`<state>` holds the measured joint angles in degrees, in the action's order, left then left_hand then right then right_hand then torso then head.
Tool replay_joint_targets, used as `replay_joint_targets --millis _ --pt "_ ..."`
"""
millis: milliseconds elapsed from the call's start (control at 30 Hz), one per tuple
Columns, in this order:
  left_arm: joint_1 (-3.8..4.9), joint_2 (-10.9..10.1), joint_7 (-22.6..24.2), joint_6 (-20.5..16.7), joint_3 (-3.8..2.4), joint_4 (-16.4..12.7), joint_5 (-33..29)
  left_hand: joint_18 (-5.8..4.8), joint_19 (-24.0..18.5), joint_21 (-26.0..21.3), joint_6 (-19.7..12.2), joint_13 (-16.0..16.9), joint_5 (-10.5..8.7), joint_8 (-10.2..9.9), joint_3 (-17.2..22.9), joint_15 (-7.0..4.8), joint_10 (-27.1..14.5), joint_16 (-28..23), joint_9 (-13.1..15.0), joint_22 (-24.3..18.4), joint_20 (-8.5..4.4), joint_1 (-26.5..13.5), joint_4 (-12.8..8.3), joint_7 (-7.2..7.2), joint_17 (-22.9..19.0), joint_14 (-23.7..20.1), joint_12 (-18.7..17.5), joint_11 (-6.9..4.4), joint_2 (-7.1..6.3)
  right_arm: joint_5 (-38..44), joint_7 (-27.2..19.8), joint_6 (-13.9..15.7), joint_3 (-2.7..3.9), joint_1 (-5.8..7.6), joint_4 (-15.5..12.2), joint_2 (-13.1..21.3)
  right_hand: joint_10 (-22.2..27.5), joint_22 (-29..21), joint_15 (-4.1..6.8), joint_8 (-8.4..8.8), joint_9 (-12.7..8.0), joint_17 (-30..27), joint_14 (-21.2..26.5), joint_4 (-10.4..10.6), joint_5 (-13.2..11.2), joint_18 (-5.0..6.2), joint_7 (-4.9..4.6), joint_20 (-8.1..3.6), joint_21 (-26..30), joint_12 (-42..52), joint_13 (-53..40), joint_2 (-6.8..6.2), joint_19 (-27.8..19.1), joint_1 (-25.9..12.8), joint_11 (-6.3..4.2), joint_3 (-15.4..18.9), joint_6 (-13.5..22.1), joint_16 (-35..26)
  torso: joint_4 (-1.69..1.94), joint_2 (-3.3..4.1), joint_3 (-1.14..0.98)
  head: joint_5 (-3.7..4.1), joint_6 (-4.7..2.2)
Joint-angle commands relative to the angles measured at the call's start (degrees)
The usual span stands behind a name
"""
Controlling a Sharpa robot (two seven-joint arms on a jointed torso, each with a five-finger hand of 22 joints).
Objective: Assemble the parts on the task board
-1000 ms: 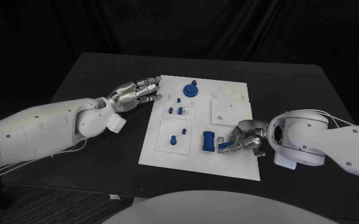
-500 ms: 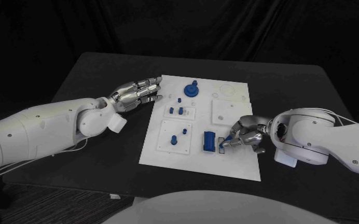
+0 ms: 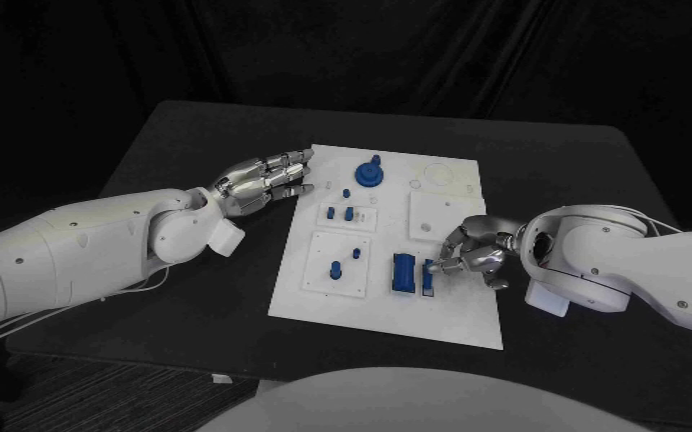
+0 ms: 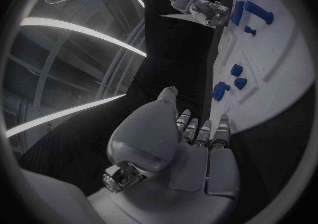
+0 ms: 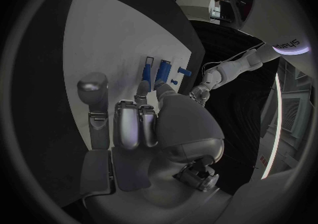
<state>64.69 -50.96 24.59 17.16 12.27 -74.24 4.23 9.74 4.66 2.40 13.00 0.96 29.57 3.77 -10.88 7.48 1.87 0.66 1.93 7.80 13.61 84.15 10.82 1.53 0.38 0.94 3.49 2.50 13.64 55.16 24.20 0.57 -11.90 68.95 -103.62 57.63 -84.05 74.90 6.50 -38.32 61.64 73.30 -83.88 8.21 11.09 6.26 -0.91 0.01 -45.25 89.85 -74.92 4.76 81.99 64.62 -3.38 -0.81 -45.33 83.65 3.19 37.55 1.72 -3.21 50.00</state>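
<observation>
Pinching a thin blue part [image 3: 428,277] in my right hand [image 3: 476,260] beside the blue block [image 3: 402,272]; tilted, it jams. Left hand [image 3: 264,180] idles wide, holding nothing.

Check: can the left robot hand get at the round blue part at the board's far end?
Probably yes. The left robot hand hovers open beside the task board, level with the round blue part, nothing between them. The right robot hand works at the near end.

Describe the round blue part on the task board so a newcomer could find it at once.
Start at the white task board in the middle of the black table. Near its far edge sits the round blue part. Unlike the small blue pegs and blocks nearer the robot, it is a disc with a knob on top.
</observation>
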Motion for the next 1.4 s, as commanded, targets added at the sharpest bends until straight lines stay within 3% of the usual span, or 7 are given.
replay_joint_targets --millis 33,300,500,633,967,1167,1400 --pt "-0.09 0.1 0.3 0.8 -0.05 -0.1 -0.2 0.17 0.3 0.3 0.0 0.1 0.30 0.2 0.1 0.42 0.0 0.4 0.1 0.0 -0.03 0.1 -0.3 -0.01 0.1 0.0 0.4 0.54 0.47 -0.7 0.3 -0.1 0.01 0.09 0.3 -0.3 -6.0 4.9 -0.01 0.33 -0.1 -0.1 -3.3 0.0 0.2 1.20 -0.07 -0.12 0.5 0.1 -15.1 -0.06 -0.2 0.4 0.28 -0.1 0.6 -0.2 -0.01 0.01 -0.01 0.05 0.00" --pt "-0.10 0.1 0.3 0.8 -0.05 -0.1 -0.2 0.17 0.3 0.3 0.1 0.1 0.28 0.3 0.1 0.43 0.0 0.4 0.1 0.0 -0.02 0.1 -0.3 0.05 0.1 0.0 0.4 0.53 0.49 -0.7 -0.4 1.0 0.01 0.10 0.8 -0.6 -6.0 4.8 -0.14 0.57 -0.2 0.0 -3.3 0.1 1.5 1.26 -0.14 0.01 0.9 0.1 -15.1 0.47 -0.4 0.9 0.40 -0.5 0.7 -0.1 -0.01 0.00 -0.01 -0.03 0.00" --pt "-0.10 0.1 0.2 0.9 -0.05 -0.1 -0.2 0.17 0.3 0.3 0.1 0.1 0.28 0.3 0.1 0.43 0.0 0.4 0.1 0.0 -0.02 0.1 -0.3 0.05 0.1 0.0 0.4 0.53 0.49 0.8 -5.3 6.9 0.01 0.10 0.0 0.2 -6.0 5.2 -0.24 3.31 -2.7 1.7 -3.6 -0.7 7.6 1.10 -0.46 0.11 0.1 0.1 -15.1 0.68 -0.2 3.5 0.60 -2.4 1.6 0.6 -0.01 0.01 -0.01 0.01 0.00" --pt "-0.11 0.1 0.2 0.9 -0.05 0.0 -0.2 0.17 0.3 0.3 0.1 0.1 0.28 0.3 0.1 0.43 0.0 0.4 0.1 0.0 -0.02 0.1 -0.3 0.05 0.1 0.0 0.4 0.53 0.49 2.0 -7.7 9.7 0.01 0.10 -0.4 0.7 -6.0 5.5 -0.38 3.78 -4.1 3.0 -3.8 0.6 6.3 0.93 -0.47 0.22 -1.2 0.1 -15.1 0.42 0.2 2.7 0.67 -2.2 -0.2 1.1 -0.01 0.01 -0.01 0.11 0.00" --pt "-0.18 0.2 0.2 1.0 -0.05 0.0 -0.2 0.17 0.3 0.3 0.1 0.1 0.28 0.3 0.1 0.43 0.0 0.4 0.1 0.0 -0.02 0.1 -0.3 0.05 0.1 0.0 0.4 0.53 0.49 2.6 -5.5 6.4 0.01 0.08 0.1 0.5 -6.0 5.5 0.39 0.17 -3.2 3.6 -3.8 6.6 0.4 0.96 0.84 -0.33 -1.6 0.1 -15.1 1.26 0.3 -0.8 -0.36 -0.4 -5.7 1.4 -0.02 0.00 -0.01 0.15 0.00" --pt "-0.22 0.3 0.2 1.1 -0.05 0.1 -0.2 0.17 0.3 0.3 0.1 0.1 0.28 0.3 0.1 0.43 0.0 0.4 0.1 0.0 -0.02 0.1 -0.3 0.05 0.1 0.0 0.4 0.53 0.49 2.6 -1.5 4.2 0.00 0.02 0.6 0.0 -6.0 5.9 1.07 -3.22 0.3 4.5 -4.0 5.4 1.8 0.71 1.77 -0.96 -3.4 0.1 -15.1 1.83 0.8 1.6 -1.18 -1.4 -5.9 1.8 -0.01 0.01 -0.01 0.20 0.00" --pt "-0.27 0.4 0.2 1.3 -0.05 0.1 -0.2 0.18 0.4 0.3 0.1 0.1 0.29 0.3 0.2 0.44 0.0 0.4 0.1 0.0 0.00 0.0 -0.4 0.16 0.1 0.0 0.4 0.49 0.55 2.6 1.4 1.7 0.00 -0.09 1.1 -0.5 -6.0 6.1 1.88 -28.01 17.2 4.6 -4.1 3.8 1.1 0.56 2.95 -1.75 -4.6 0.1 -15.1 0.92 1.0 2.2 -2.21 -1.2 -22.6 2.0 -0.01 0.02 -0.01 0.25 0.00"
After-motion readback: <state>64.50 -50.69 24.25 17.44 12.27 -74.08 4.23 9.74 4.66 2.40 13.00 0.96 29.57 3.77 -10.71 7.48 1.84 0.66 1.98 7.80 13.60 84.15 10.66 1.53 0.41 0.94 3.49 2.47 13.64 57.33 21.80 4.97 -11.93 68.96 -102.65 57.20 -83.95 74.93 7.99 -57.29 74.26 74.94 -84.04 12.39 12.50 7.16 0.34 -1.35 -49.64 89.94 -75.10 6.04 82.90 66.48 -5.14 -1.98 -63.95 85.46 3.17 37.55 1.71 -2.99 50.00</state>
